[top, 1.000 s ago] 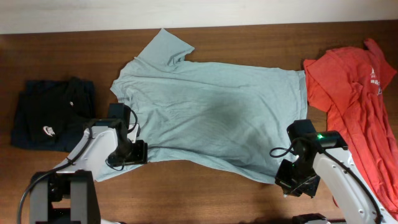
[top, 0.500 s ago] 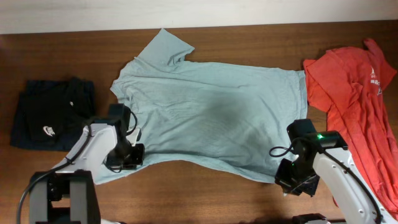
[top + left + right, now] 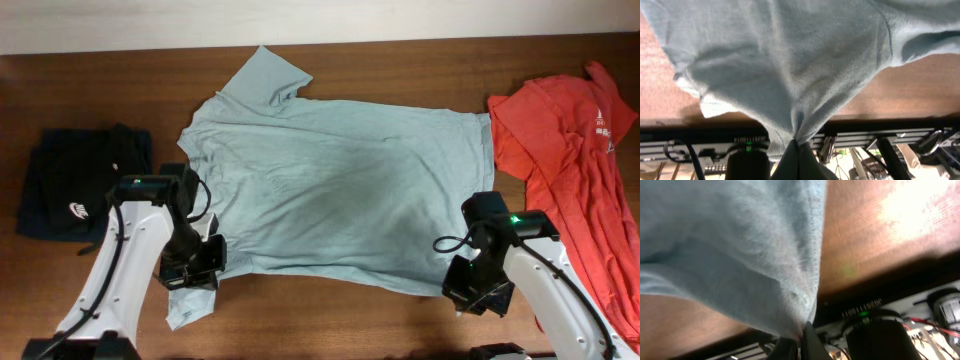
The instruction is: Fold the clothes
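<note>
In the middle of the wooden table [image 3: 400, 60] the pale grey-blue T-shirt [image 3: 340, 190] lies spread out flat, with one short sleeve sticking out at its far left corner. Everything else arranges itself around that shirt.

At the shirt's near left corner the left gripper [image 3: 192, 270] is clenched on the cloth. The left wrist view shows the fabric drawn into a tight gather that runs down into the pinched fingers [image 3: 799, 150], and a loose flap of the same shirt hangs out on the wood just nearer than the gripper. At the shirt's near right corner the right gripper [image 3: 468, 288] is likewise clamped on the hem. Its own camera shows the edge of the cloth pulled to a point between the closed fingers [image 3: 807, 337].

Left of the shirt, just beside it with a strip of bare wood between, sits a folded navy T-shirt [image 3: 80, 185] with a small white logo. Right of the shirt an orange-red T-shirt [image 3: 575, 170] lies crumpled, so close to the grey-blue hem that I cannot tell whether they touch.
</note>
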Action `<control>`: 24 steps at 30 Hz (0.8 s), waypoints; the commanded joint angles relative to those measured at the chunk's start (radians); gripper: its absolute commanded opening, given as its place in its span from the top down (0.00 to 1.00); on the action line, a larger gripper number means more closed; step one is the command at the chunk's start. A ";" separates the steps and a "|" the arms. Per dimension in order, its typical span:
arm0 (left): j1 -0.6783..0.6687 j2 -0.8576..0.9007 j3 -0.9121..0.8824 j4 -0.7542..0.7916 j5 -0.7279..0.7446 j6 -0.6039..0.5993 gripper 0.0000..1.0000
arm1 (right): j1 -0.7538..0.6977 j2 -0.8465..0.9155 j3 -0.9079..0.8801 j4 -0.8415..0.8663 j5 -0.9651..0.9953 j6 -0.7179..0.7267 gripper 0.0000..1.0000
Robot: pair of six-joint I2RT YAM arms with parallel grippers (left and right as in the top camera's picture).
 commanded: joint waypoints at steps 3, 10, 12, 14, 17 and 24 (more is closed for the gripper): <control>-0.003 -0.098 0.018 0.011 0.006 -0.017 0.99 | -0.005 -0.010 0.022 0.006 0.008 0.002 0.96; -0.003 -0.156 0.096 0.148 -0.079 -0.016 0.99 | -0.005 -0.010 0.149 0.073 0.006 0.001 0.96; -0.003 -0.156 0.127 0.203 -0.111 -0.003 0.99 | -0.005 -0.010 0.188 0.112 0.006 0.001 0.96; -0.003 -0.156 0.134 0.257 -0.114 0.029 0.99 | -0.005 -0.010 0.207 0.148 0.007 0.001 0.96; -0.003 -0.155 0.134 0.314 -0.118 0.059 0.99 | -0.005 -0.006 0.210 0.234 0.010 0.002 0.96; -0.003 -0.155 0.134 0.367 -0.239 0.108 1.00 | -0.006 0.063 0.210 0.401 0.066 0.003 0.96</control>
